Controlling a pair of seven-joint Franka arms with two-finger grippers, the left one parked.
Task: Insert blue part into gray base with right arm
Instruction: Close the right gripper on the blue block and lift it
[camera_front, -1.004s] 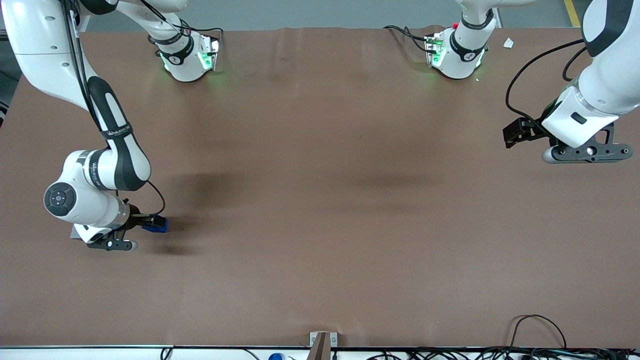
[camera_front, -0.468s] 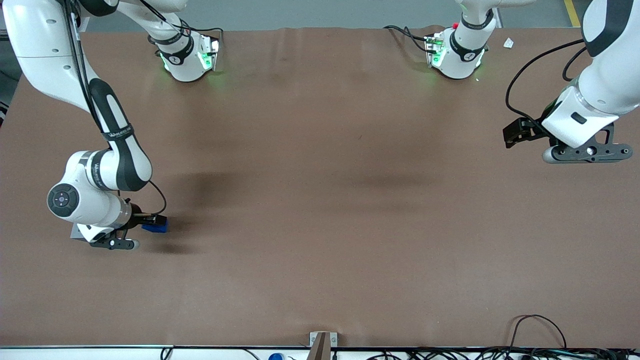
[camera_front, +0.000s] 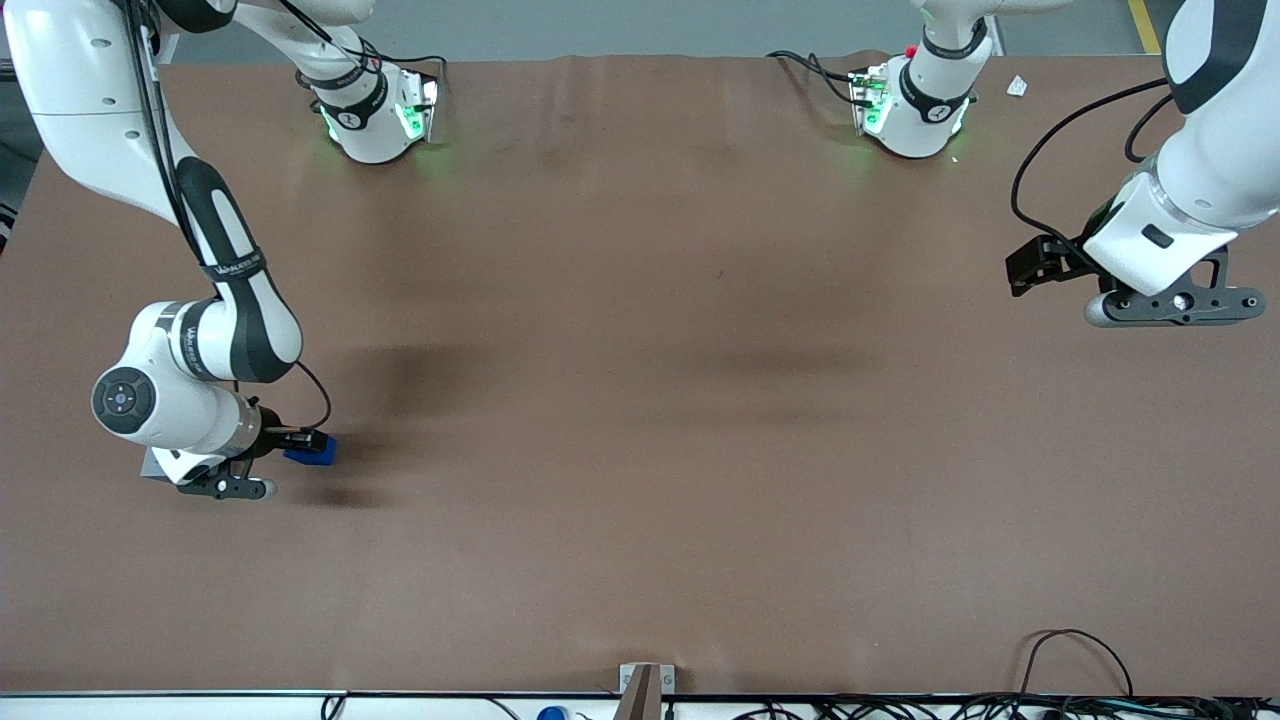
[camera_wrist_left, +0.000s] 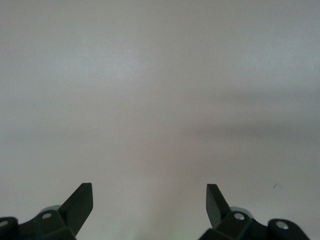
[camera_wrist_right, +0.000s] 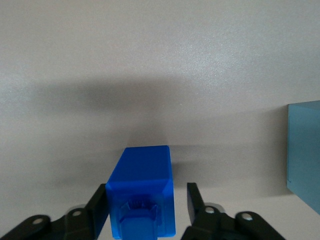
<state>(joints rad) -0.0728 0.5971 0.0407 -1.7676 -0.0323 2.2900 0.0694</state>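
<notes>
Brown worktop (camera_front: 640, 400), matte covering, lying under both arm bases; cables trailing along the edge nearest the front camera.

Right arm (camera_front: 215, 290): reaching low toward the working arm's end of the worktop; end effector (camera_front: 300, 441) hanging close above the surface; fingers (camera_wrist_right: 98, 210) standing on either side of the blue part (camera_wrist_right: 142, 197); one finger appearing to touch it, a narrow gap showing at the other; whether it is pinching or merely bracketing, cannot tell.

Blue part: sitting between the fingers, stub face turned toward the wrist camera; in the front view showing at the fingertips (camera_front: 311, 450).

Gray base (camera_wrist_right: 304, 152): one flat-faced corner only showing in the right wrist view, near the blue part, apart from it; recess not visible.

Handling note: probably securing the grasp; squaring the fingers on flat sides, lifting straight, then aligning above the recess before lowering.

Lettering: white writing on the black elbow panel (camera_front: 232, 265); not legible.
</notes>
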